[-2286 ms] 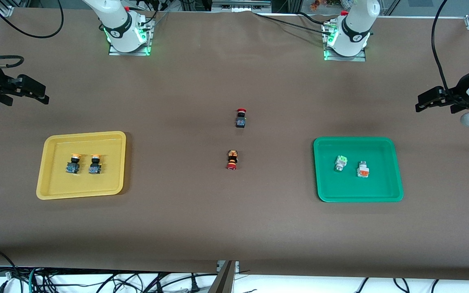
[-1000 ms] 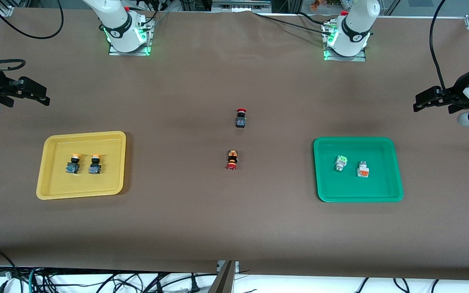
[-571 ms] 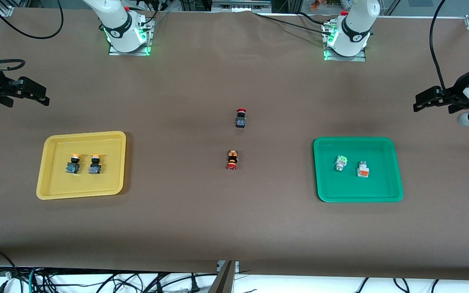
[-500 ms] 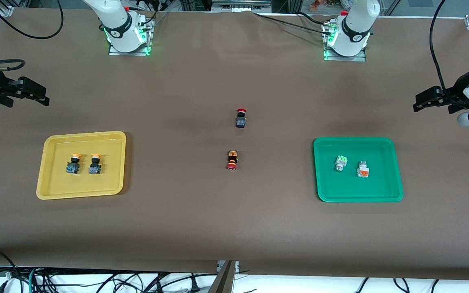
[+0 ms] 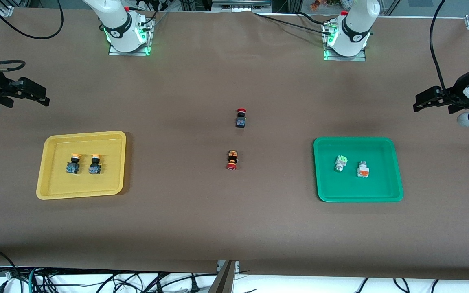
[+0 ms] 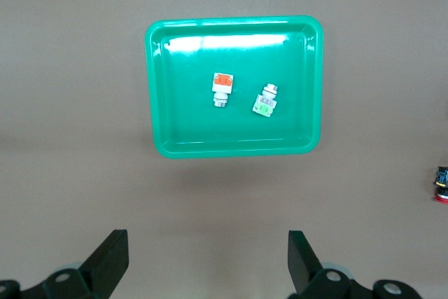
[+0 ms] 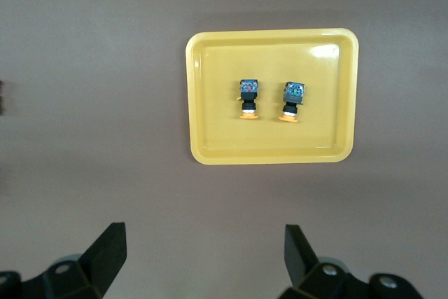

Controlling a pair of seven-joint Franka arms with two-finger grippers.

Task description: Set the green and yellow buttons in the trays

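Two yellow-capped buttons point(image 5: 73, 163) point(image 5: 95, 163) lie side by side in the yellow tray point(image 5: 51, 185) toward the right arm's end of the table; they show in the right wrist view too point(image 7: 249, 98). Two silver-white buttons, one green-faced point(image 5: 340, 162) and one orange-faced point(image 5: 362, 169), lie in the green tray point(image 5: 332, 191) toward the left arm's end; both show in the left wrist view point(image 6: 266, 100) point(image 6: 222, 89). My right gripper point(image 5: 37, 94) is open and empty, raised over bare table at its end. My left gripper point(image 5: 424, 101) is open and empty, raised over bare table at its end.
Two red-capped buttons lie mid-table: one with a black-blue body point(image 5: 241, 117), one with an orange-black body point(image 5: 231, 159) nearer the front camera. Both arm bases point(image 5: 126, 34) point(image 5: 346, 38) stand at the table's back edge. Cables hang over the front edge.
Both grippers have stayed put; over the last half second nothing has visibly moved. Buttons and trays are unchanged.
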